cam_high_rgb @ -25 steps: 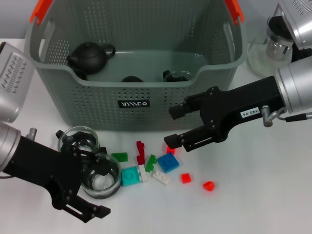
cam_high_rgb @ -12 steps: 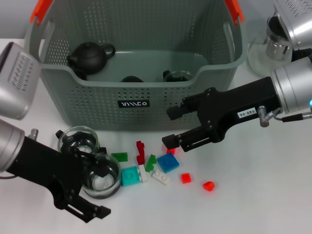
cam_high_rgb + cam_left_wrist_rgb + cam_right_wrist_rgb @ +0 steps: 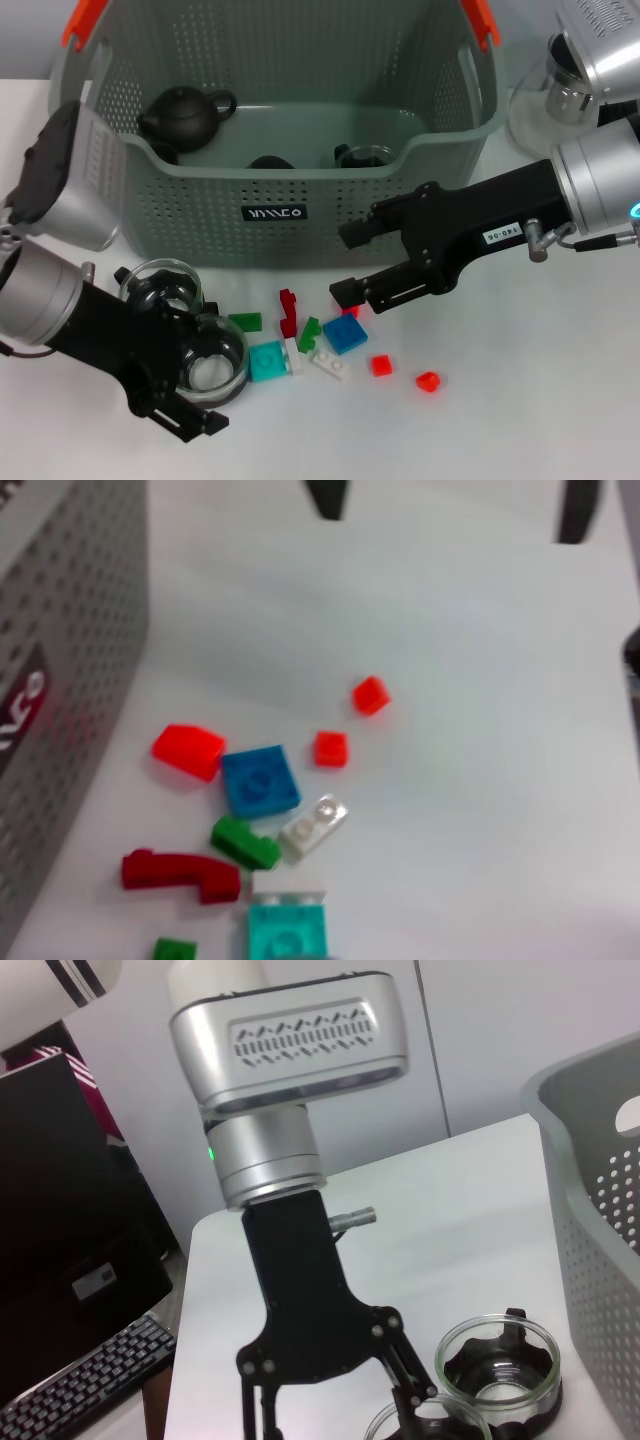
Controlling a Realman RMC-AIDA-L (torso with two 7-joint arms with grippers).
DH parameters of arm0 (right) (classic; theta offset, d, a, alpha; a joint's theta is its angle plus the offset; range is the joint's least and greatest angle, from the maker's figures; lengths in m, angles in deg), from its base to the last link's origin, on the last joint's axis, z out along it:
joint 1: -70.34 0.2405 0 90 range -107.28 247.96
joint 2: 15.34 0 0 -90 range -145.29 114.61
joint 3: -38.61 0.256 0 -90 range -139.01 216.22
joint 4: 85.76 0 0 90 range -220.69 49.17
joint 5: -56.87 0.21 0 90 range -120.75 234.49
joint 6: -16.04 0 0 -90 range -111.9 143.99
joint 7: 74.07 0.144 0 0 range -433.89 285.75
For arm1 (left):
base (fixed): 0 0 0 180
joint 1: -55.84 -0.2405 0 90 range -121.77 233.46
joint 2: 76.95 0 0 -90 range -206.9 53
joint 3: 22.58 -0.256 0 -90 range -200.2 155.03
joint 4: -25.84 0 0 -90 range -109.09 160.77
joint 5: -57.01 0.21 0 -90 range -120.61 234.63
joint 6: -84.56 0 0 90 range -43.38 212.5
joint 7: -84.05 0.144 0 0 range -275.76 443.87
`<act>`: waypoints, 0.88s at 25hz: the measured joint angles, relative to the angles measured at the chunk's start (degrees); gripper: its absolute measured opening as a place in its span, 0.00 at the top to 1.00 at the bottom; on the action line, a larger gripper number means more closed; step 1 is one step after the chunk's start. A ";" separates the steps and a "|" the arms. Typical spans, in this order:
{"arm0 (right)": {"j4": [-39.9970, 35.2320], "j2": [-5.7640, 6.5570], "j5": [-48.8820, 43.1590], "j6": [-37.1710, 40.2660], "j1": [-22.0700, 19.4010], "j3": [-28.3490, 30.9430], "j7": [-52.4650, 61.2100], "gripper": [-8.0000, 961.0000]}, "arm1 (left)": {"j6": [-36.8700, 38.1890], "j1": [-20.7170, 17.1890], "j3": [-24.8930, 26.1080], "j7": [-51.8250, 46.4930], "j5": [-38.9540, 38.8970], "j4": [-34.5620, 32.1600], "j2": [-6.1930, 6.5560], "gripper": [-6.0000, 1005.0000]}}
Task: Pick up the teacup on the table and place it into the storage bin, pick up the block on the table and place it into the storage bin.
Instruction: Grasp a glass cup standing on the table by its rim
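My left jaws [image 3: 195, 385] are moving down above the white tabletop [image 3: 520, 400], spread wide around a glass teacup [image 3: 210, 362]; one finger passes by its far side, the other lies in front, and I cannot tell whether either touches the glass. A second glass teacup [image 3: 160, 288] stands just behind it. My right jaws [image 3: 348, 263] hang open and empty, just in front of the storage bin [image 3: 280, 200] and above the scattered blocks: a blue block [image 3: 345, 334], a teal block [image 3: 267, 361], a small red block [image 3: 381, 365]. Inside the bin lies a black teapot [image 3: 183, 115]. A glass pitcher [image 3: 555, 95] stands beside the bin on my right
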 joint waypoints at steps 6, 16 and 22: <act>0.79 0.00 0.00 -0.75 0.00 -0.09 -1.01 0.14 | -2.98 0.01 -3.83 -2.29 2.34 0.37 0.00 0.10; 1.88 0.00 -0.01 -1.81 -0.03 -0.12 -1.65 0.14 | -7.79 -0.34 -8.89 -4.13 2.90 1.77 0.00 0.10; 2.86 0.08 0.00 -2.41 0.12 -0.07 -2.25 0.14 | -9.08 -0.32 -11.07 -5.36 3.00 3.01 0.00 0.15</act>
